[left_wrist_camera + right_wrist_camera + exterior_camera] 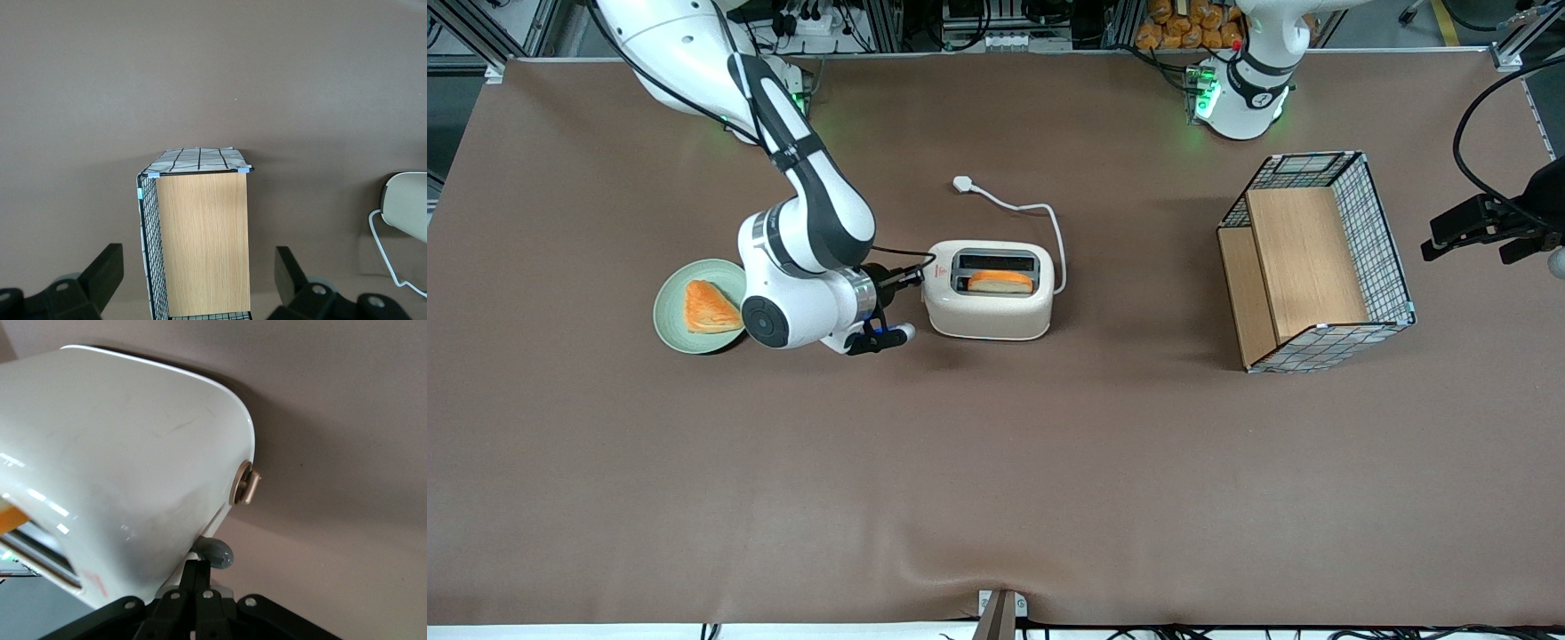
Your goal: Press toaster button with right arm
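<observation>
Tool [911,277] fingers pinched together against toaster's [989,305] narrow end.

The right arm [805,222] is showing glossy white shells with black bands and a black disc at one joint (a black cable is running along it). A silver ring is joining its wrist to the black gripper [907,277], beside the toaster.
</observation>
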